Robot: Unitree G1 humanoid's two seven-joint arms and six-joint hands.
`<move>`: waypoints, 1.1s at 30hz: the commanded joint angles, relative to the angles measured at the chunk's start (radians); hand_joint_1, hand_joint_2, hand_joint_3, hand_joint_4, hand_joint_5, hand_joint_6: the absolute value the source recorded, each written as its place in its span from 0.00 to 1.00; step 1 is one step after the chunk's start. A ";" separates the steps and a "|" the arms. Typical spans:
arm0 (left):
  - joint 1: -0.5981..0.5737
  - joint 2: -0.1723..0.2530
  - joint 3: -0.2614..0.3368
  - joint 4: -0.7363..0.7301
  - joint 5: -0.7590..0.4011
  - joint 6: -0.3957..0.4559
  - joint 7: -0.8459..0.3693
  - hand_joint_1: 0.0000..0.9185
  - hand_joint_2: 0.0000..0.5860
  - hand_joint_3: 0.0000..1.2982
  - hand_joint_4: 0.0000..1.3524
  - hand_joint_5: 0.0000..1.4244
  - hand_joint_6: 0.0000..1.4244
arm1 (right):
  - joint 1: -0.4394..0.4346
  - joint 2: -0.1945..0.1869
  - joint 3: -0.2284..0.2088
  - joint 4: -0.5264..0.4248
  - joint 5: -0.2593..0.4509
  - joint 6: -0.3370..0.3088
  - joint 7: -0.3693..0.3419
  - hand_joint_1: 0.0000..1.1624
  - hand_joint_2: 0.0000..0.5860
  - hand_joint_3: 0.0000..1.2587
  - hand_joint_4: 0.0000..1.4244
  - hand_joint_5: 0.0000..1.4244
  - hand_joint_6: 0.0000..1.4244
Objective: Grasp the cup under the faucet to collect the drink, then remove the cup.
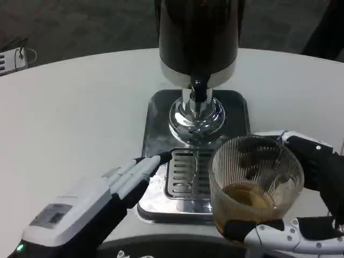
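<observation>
Removal was the step in hand: the ribbed glass cup (pixel 253 185), part full of brown drink, was held by the right robot hand (pixel 301 209) off the faucet (pixel 199 91). Next, a gentle move aside was called for. The left robot hand (pixel 115 188) was spread flat beside the drip tray (pixel 185 180).

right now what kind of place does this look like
Probably a demo or lab drink station: a white round table holding a dark drink dispenser on a steel drip tray, with a ribbed glass cup of amber drink.
</observation>
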 commanded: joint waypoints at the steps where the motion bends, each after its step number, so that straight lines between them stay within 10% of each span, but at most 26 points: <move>1: 0.002 0.000 0.004 -0.007 0.008 0.016 -0.008 0.00 0.12 0.00 0.00 0.00 0.03 | -0.010 0.001 -0.008 -0.030 0.010 -0.040 -0.003 0.85 0.29 0.84 0.90 0.98 1.00; 33: -0.007 0.007 0.003 -0.002 -0.010 0.034 -0.016 0.00 0.12 0.00 0.00 0.00 0.03 | -0.017 -0.003 -0.047 -0.037 0.029 -0.038 0.010 0.85 0.29 0.83 0.90 0.97 1.00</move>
